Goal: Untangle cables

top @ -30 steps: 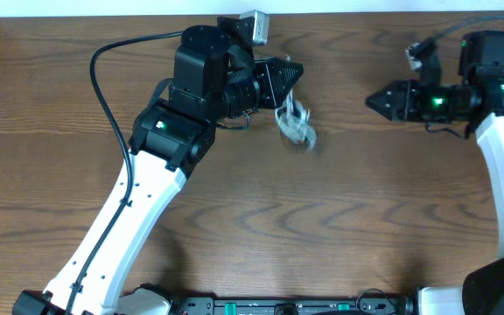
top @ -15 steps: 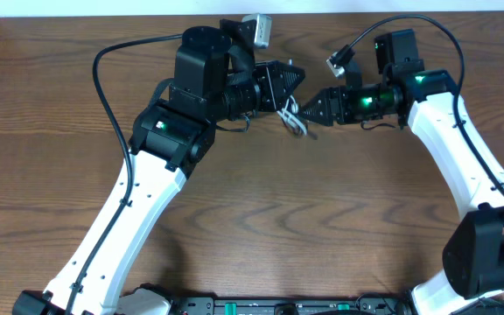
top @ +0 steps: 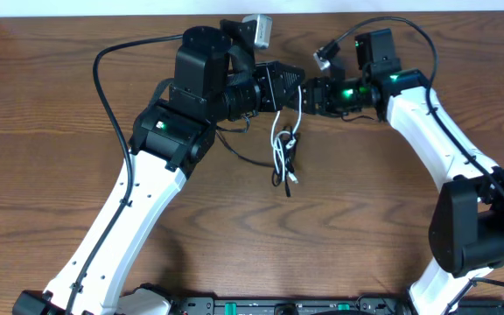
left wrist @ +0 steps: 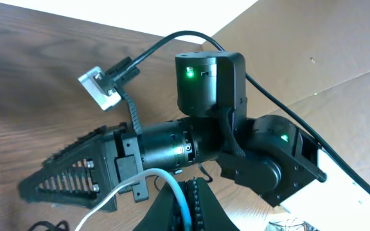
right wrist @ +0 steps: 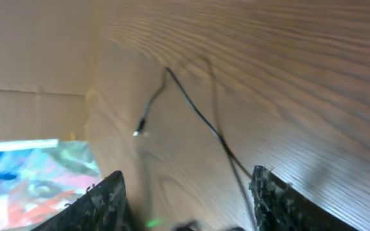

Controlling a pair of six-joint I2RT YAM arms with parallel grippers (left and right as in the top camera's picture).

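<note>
We are seeing the left hand (top: 296,80) and right hand (top: 310,89) crowding tip to tip, the cables (top: 275,144) trailing from them. Bare tabletop (top: 339,236) is lying open between the left arm (top: 121,210) and right arm (top: 440,136).

Smooth wood-grain table (top: 366,227), glossy white plastic left arm shell (top: 121,219).

Brown wood-grain table (top: 366,227), tan cardboard panels (left wrist: 326,51) beside, white strip (top: 103,7) behind.

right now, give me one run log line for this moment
left end effector: shut on white cable | right end effector: open, close beside left | black cable: bunched with white cable, not separated
</note>
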